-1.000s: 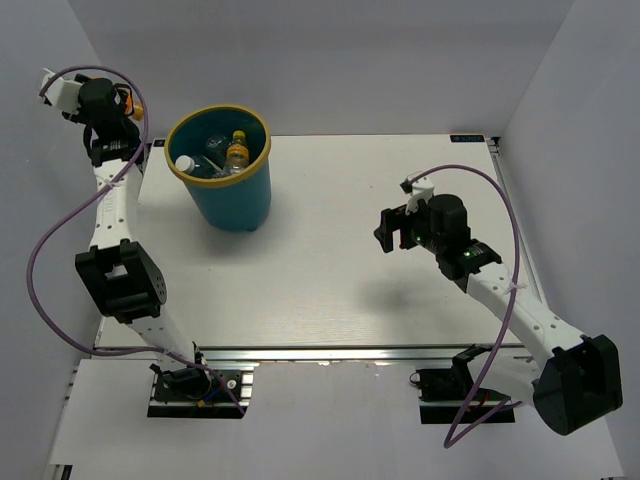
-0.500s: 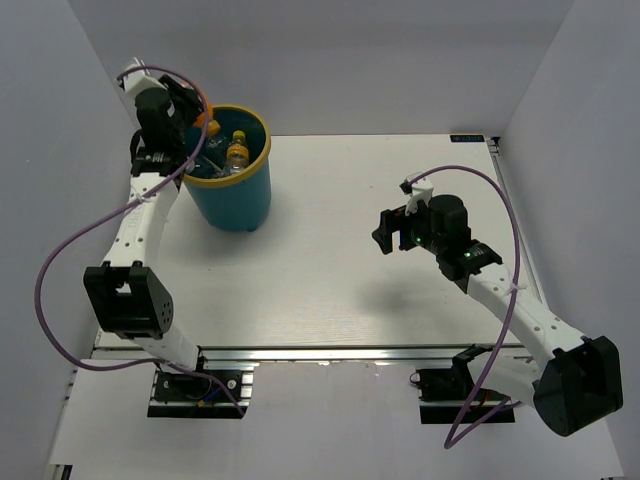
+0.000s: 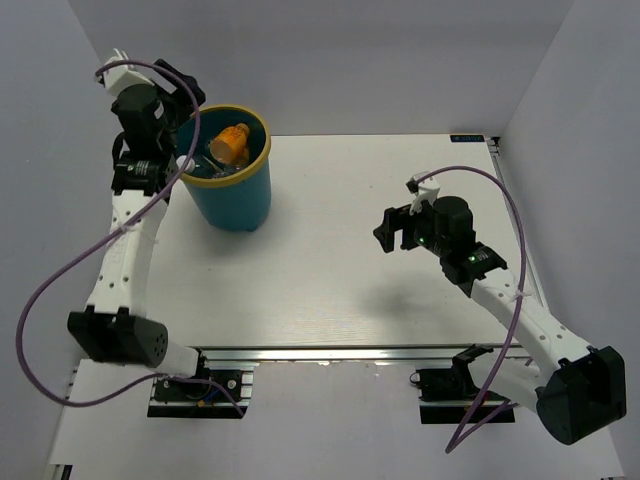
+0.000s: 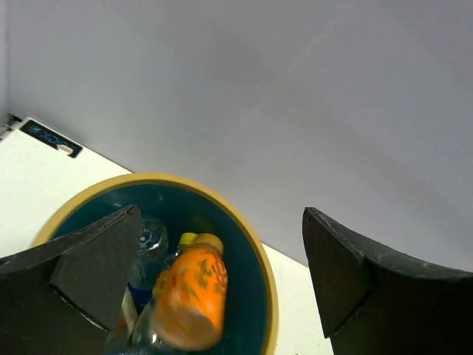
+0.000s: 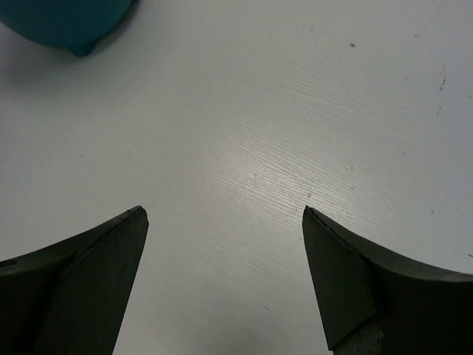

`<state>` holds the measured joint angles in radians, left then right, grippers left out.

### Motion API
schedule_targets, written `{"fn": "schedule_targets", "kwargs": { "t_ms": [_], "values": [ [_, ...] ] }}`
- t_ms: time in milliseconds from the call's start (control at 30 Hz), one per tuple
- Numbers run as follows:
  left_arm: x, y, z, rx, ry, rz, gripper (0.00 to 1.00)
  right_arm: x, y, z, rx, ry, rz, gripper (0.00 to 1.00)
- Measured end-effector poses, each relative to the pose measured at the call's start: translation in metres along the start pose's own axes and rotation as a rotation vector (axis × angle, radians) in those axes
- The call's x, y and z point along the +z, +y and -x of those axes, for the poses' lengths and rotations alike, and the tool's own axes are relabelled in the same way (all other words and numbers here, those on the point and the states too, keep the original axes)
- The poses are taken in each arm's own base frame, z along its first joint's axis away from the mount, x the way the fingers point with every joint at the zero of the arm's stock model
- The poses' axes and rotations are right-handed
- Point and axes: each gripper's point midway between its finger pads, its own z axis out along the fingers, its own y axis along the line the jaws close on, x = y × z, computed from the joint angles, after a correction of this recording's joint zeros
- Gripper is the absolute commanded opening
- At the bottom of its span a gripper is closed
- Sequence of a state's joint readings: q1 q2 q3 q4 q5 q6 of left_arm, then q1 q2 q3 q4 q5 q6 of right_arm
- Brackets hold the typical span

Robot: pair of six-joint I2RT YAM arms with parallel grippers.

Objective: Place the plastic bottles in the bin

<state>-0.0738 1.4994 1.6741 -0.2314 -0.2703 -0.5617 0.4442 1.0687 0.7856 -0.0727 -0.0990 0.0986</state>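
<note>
Teal plastic bin [image 3: 235, 205] with a yellow rim, standing at the far left of the white table [image 3: 330, 290].

Contents: an orange bottle [image 3: 232, 143] is lying tilted on top of the pile inside the bin. Its wrap is showing a green leaf-like print, and no wording on it can be read. A clear bottle [image 4: 151, 235] with a blue label is lying just beside it, deeper in the bin, its lettering too blurred to read.

Left gripper [image 3: 190, 120] is hanging over the bin's left rim with its jaws wide apart, gripping nothing.

Right gripper [image 3: 388, 230] is hovering over bare table right of the middle, well apart from the bin, with its jaws likewise spread and nothing between them.

Dark sticker [image 3: 467, 139] is sitting at the table's far right edge, its writing too small to make out.
</note>
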Motion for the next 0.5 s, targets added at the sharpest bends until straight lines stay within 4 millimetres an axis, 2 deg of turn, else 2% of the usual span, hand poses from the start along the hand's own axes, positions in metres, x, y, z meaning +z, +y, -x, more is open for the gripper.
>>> {"fn": "schedule_targets", "kwargs": {
  "t_ms": [100,200,267,333,400,500],
  "values": [
    [-0.037,0.005,0.029,-0.020,-0.046,0.038,0.98,-0.005,-0.002,0.001,0.014,-0.016,-0.018,0.89],
    [-0.088,0.031,0.036,-0.079,-0.076,0.108,0.98,-0.009,-0.006,0.004,0.031,-0.032,-0.047,0.89],
    [-0.123,0.059,0.017,-0.134,-0.069,0.154,0.98,-0.011,-0.011,0.007,0.046,-0.048,-0.086,0.89],
    [-0.154,0.090,-0.012,-0.177,-0.035,0.212,0.98,-0.014,-0.018,0.009,0.055,-0.063,-0.125,0.89],
    [-0.170,0.114,-0.043,-0.208,0.010,0.258,0.98,-0.016,-0.024,0.007,0.071,-0.073,-0.163,0.89],
    [-0.183,0.149,-0.095,-0.199,0.122,0.361,0.98,-0.016,-0.030,0.004,0.089,-0.082,-0.197,0.90]
  ]
}}
